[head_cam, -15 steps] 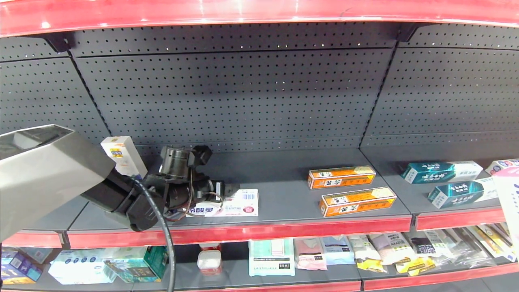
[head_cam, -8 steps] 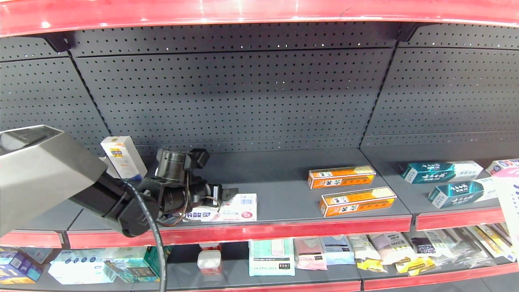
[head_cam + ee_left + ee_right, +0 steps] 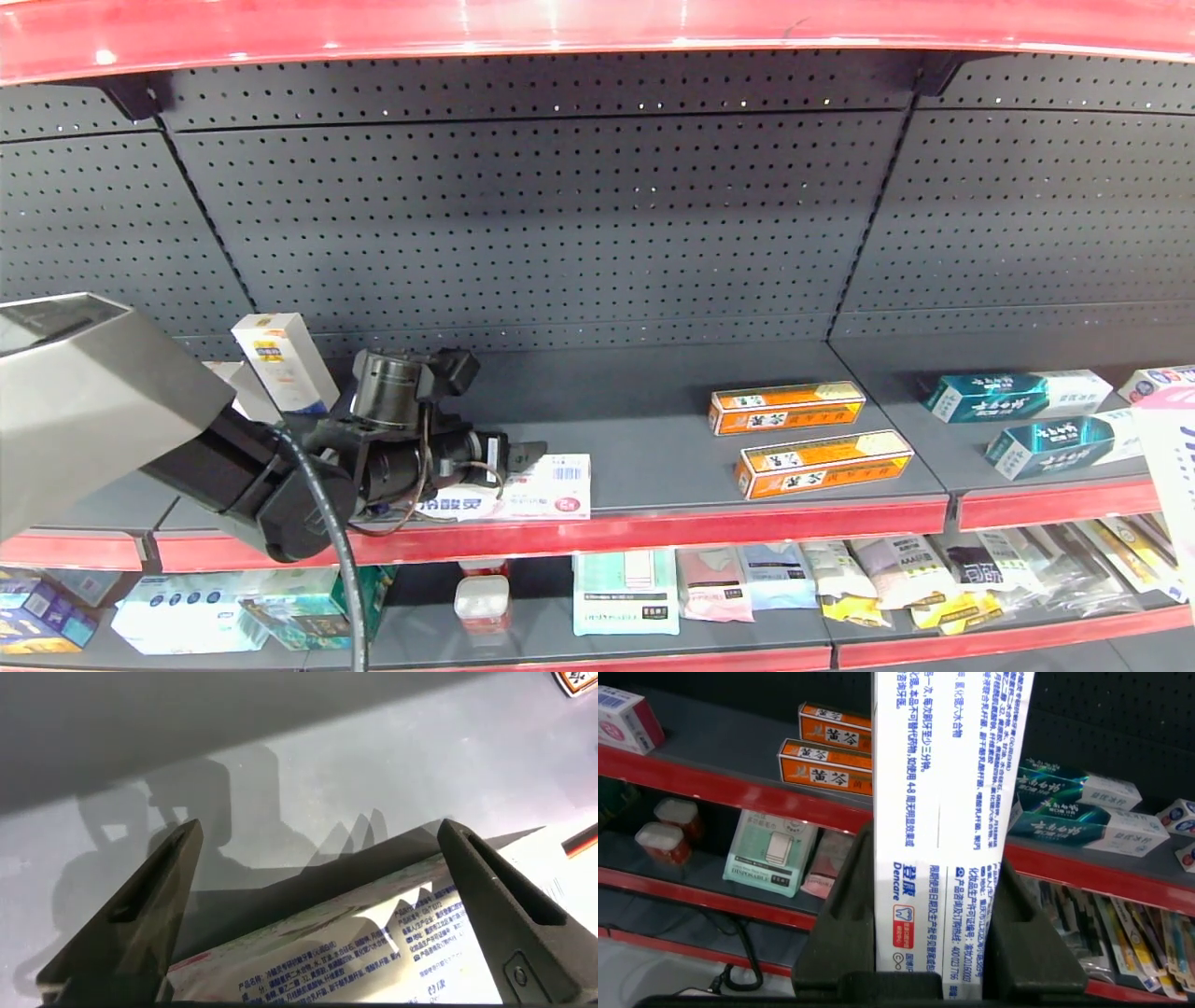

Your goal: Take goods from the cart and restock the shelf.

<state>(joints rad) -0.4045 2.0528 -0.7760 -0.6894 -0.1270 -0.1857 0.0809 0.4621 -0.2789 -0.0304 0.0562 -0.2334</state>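
Observation:
A white toothpaste box (image 3: 537,487) lies flat near the red front edge of the grey shelf (image 3: 653,439). My left gripper (image 3: 525,454) sits low over its left part, open, with the fingers wide apart. In the left wrist view the box (image 3: 374,943) lies between and under the spread fingers of the left gripper (image 3: 318,831). My right gripper (image 3: 938,905) is shut on a second white box with blue print (image 3: 943,765), held upright before the shelf. That box shows at the head view's right edge (image 3: 1172,448).
Two orange boxes (image 3: 786,407) (image 3: 822,462) lie at the shelf's middle right, and teal boxes (image 3: 1016,394) (image 3: 1064,443) lie in the bay beyond. A white box (image 3: 283,362) stands upright at the back left. The lower shelf (image 3: 653,663) holds packets and cartons.
My left arm has drawn back to the left and toward the shelf's front. The flat white box has slid with it closer to the red edge.

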